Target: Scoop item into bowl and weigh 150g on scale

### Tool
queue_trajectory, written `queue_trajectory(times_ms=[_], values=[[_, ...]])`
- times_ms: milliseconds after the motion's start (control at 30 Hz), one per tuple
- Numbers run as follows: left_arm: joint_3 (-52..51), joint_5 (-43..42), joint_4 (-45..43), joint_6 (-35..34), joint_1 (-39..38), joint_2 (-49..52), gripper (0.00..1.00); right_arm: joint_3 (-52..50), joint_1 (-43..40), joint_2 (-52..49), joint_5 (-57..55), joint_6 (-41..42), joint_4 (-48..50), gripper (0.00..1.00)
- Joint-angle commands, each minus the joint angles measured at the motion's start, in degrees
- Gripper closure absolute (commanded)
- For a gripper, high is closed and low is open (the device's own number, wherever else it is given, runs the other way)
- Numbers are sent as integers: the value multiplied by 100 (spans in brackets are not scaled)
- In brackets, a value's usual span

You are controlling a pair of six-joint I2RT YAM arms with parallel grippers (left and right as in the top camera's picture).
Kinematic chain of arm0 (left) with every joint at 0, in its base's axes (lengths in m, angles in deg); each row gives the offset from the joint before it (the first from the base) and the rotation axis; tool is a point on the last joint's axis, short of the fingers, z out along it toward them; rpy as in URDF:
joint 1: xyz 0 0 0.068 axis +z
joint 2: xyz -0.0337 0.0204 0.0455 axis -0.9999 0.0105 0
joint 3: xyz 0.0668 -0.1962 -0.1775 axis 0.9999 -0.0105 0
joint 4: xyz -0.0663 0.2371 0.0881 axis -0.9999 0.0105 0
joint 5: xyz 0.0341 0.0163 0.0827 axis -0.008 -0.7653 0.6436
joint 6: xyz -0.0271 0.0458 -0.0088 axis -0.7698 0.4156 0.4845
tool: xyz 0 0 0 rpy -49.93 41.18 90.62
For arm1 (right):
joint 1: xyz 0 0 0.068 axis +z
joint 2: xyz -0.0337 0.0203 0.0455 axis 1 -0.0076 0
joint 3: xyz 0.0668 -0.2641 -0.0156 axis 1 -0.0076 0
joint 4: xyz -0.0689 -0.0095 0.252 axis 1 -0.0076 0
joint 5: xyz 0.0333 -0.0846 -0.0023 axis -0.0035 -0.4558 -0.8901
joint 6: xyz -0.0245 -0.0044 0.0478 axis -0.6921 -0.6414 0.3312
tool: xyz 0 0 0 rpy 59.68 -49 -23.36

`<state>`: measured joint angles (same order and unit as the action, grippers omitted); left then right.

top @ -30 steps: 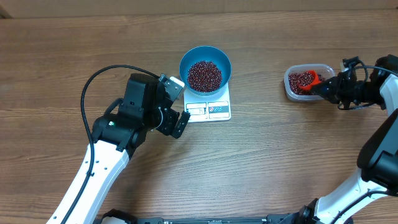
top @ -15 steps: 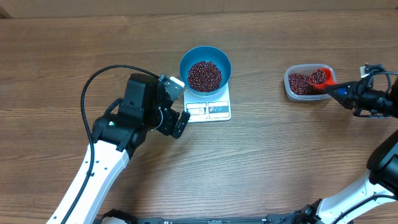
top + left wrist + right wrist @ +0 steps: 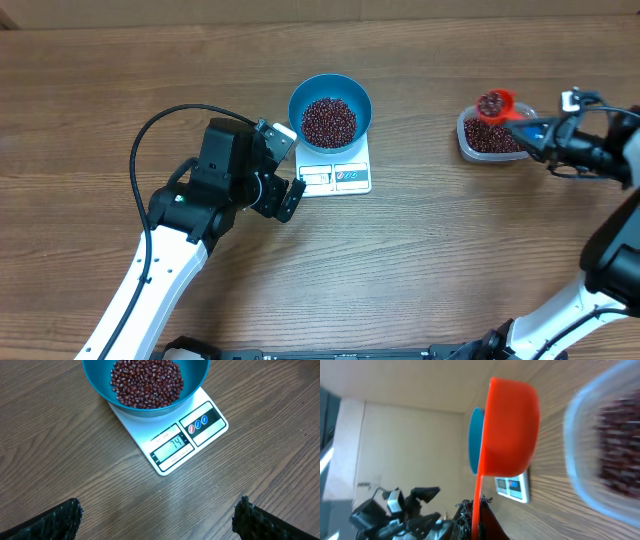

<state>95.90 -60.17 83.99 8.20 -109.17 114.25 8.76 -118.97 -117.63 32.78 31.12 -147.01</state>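
The blue bowl stands on the white scale at the table's middle, holding a mound of dark red beans. In the left wrist view the bowl, beans and scale lie ahead, and the display reads 74. My left gripper hangs open just left of the scale, nothing between its fingers. My right gripper is shut on the handle of an orange scoop, which carries beans above the tub's far-left corner.
A clear plastic tub with more beans sits at the right of the table, below the scoop. The left arm's black cable loops over the table on the left. The right wrist view shows the bowl and scale beyond the scoop.
My right gripper has lifted the scoop, filled with beans, out of the tub and carried it back and left. The left arm has stayed still.
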Motion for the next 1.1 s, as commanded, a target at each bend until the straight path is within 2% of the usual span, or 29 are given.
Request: queue_trajectory(times_ms=[0, 433, 500, 567, 700, 767, 900, 1067], values=[[-15, -61, -7, 107, 24, -44, 0, 26, 402, -42, 544, -90, 33, 96], [-15, -61, -4, 107, 24, -44, 1, 466, 2127, -26, 599, 50, 76, 96], [-15, -61, -7, 107, 24, -44, 0, 516, 2352, -26, 592, 444, 372, 96], [-15, -61, -4, 107, 24, -44, 1, 516, 2629, -26, 466, 1187, 1012, 96], [-15, -63, -4, 107, 24, -44, 0, 514, 3217, -26, -308, 2765, 2323, 96], [-15, -61, -7, 107, 24, -44, 1, 514, 3445, -26, -730, 3289, 2754, 96], [-15, -63, -7, 107, 24, -44, 0, 516, 3764, -26, -1357, 3899, 3314, 96], [-15, -63, -7, 107, 24, -44, 0, 516, 3919, -26, -1902, 4019, 3399, 96]])
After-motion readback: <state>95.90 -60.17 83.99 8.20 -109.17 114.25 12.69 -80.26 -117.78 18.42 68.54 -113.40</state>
